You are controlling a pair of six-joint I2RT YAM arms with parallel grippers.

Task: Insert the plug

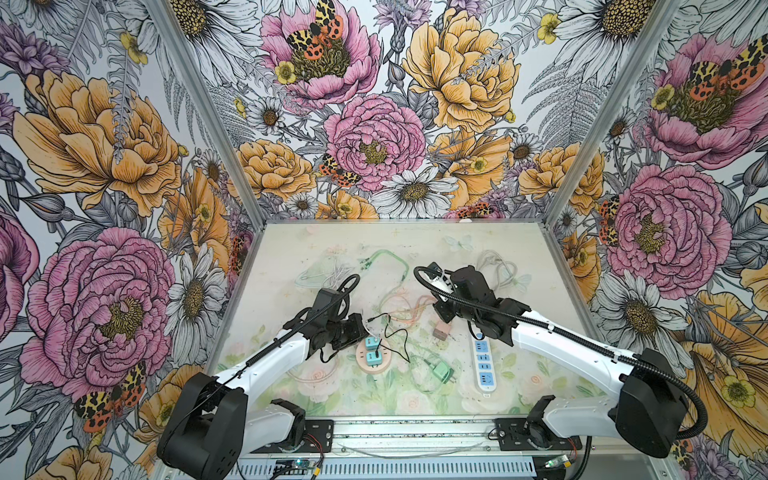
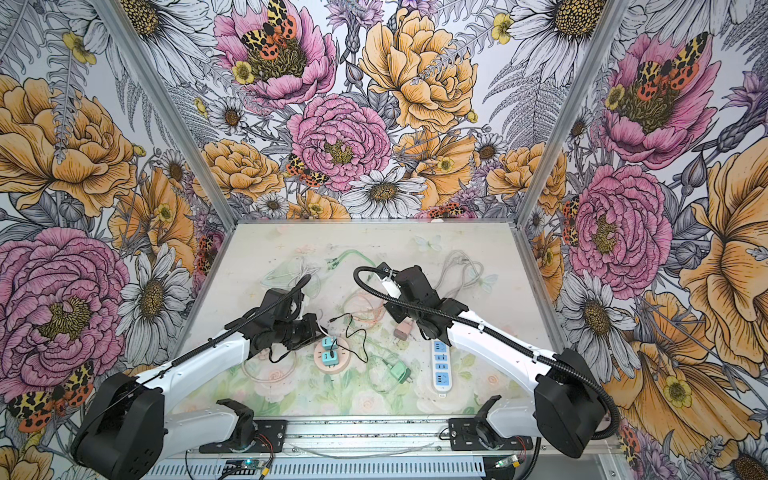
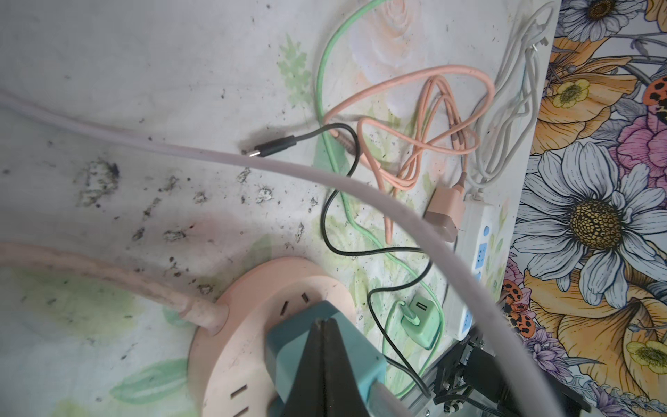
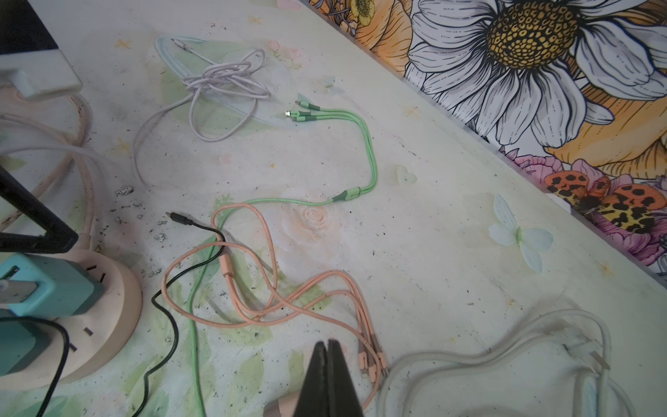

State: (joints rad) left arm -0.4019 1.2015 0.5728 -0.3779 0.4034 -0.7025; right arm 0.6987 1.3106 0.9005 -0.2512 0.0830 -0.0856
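a: what is seen on the table (image 1: 291, 249)?
b: a white power strip (image 1: 483, 363) is laid at the right. a round pink socket (image 1: 376, 371) is set near the middle, well apart from it.
a: and the grippers?
b: the left gripper (image 3: 323, 325) is seen with its jaws pressed together on nothing. its tips are held over a teal adapter (image 3: 288, 335) seated in the socket; contact cannot be told. the right gripper (image 4: 327, 344) is likewise closed on nothing, above a pink adapter (image 4: 281, 408).
a: where is that plug found?
b: it is lying loose on the table, between socket and strip. a second teal adapter (image 1: 376, 359) is seated in the socket, with a black cable (image 1: 390, 332) run from it. a green adapter (image 1: 441, 370) is left loose nearby.
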